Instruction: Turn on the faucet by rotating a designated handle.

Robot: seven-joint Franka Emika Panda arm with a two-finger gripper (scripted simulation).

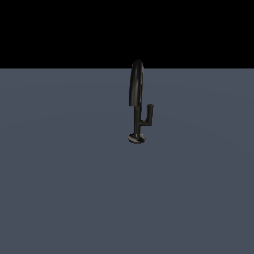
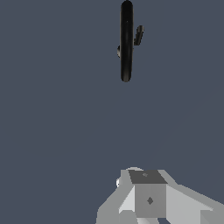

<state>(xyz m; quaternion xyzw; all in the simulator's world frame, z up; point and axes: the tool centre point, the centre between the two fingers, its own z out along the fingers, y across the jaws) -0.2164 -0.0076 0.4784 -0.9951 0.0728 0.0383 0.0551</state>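
The glossy black faucet [image 1: 137, 116] stands upright on the grey floor, its round base [image 1: 136, 138] under a thin stem and a tall narrow arched spout [image 1: 137, 82]. The short L-shaped handle [image 1: 148, 114] branches off the stem toward the exterior view's right, its tip pointing up. The wrist view looks down on the faucet [image 2: 126, 41] and shows the handle [image 2: 138, 35] beside the spout. My gripper [image 2: 148, 197] appears only in the wrist view, as grey and white blocks well apart from the faucet. Its fingertips are not distinct. Neither the arm nor the gripper shows in the exterior view.
A flat grey-blue floor [image 1: 64, 188] spreads around the faucet, with a black background [image 1: 59, 30] behind it. No other objects show.
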